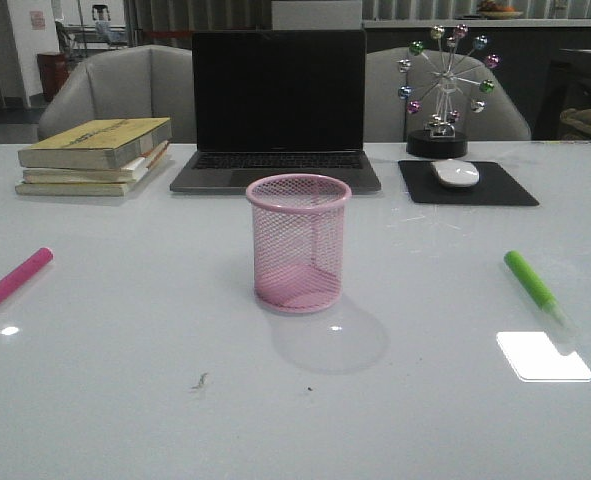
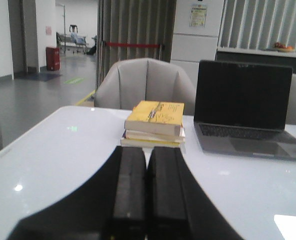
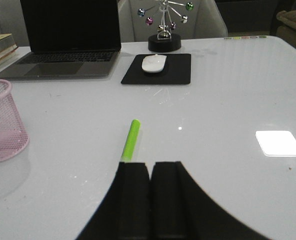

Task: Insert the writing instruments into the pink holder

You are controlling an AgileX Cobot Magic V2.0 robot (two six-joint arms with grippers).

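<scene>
pens 2 [image 1: 15,276] [image 1: 531,279] | holder 1 [image 1: 298,243] | books 3 [image 1: 95,156] | laptop 1 [image 1: 278,105]

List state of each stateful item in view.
pink holder: upright, empty
green pen: flat on table, right of holder
pink pen: flat on table, left
laptop: open, screen dark
left gripper: shut, empty
right gripper: shut, empty

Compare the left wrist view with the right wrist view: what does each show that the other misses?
Only the left wrist view shows the closed left gripper and the full stack of books. Only the right wrist view shows the closed right gripper, green pen, pink holder and mouse. Both show the laptop and white table.
</scene>
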